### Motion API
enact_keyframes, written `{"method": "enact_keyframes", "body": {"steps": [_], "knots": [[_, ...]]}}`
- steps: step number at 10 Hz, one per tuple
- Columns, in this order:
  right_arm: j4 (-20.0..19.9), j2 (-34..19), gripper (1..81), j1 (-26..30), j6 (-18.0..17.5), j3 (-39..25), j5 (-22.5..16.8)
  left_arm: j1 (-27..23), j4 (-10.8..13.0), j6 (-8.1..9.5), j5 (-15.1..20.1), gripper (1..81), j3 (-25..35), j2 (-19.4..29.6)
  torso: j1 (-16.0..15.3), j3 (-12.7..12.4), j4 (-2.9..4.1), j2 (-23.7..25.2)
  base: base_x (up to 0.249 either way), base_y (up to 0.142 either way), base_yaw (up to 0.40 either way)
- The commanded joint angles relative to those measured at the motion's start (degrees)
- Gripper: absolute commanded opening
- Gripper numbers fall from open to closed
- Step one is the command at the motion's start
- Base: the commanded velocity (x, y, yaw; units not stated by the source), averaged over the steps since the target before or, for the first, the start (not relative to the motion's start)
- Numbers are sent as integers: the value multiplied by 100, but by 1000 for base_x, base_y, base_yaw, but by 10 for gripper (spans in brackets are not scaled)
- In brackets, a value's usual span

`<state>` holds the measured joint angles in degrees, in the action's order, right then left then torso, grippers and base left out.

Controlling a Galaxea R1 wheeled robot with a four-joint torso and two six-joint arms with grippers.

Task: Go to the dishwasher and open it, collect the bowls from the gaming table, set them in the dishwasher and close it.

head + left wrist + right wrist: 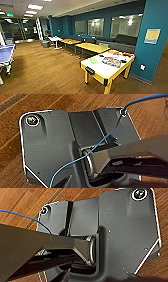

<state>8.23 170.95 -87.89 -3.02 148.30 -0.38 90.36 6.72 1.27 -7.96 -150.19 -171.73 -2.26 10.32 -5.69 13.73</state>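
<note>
gripper state on both arms cannot be told; green bowl (93,60) sits on gaming table (100,68).

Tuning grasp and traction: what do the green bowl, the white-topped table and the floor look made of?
Green bowl: probably translucent plastic; bright and pale.
Table: smooth white top, likely laminate, on a yellow frame, painted or wood, with black corner pieces.
Floor: brown wood-look planks, with a slight sheen.

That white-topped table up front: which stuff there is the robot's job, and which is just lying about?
Job:
white-topped gaming table
green bowl

Just lying about:
colourful boxes on that table
yellow wooden tables
blue table
grey sofa
</note>
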Motion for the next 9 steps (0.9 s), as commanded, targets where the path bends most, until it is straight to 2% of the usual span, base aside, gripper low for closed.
{"method": "enact_keyframes", "body": {"steps": [1, 7, 9], "knots": [[38, 3, 811, 347, 12, -21, -270, -268, 84, -39, 242, 811, 16, -2, 0, 0, 0, 0, 169, 74, 0], [38, -6, 811, 347, 12, -21, -270, -259, 84, -39, 242, 811, 16, -2, 2, 0, 0, 0, 170, 71, 0], [38, -6, 811, 347, 12, -21, -270, -268, 84, -39, 242, 811, 16, -11, 0, 0, 0, 0, 170, 0, 0]]}}
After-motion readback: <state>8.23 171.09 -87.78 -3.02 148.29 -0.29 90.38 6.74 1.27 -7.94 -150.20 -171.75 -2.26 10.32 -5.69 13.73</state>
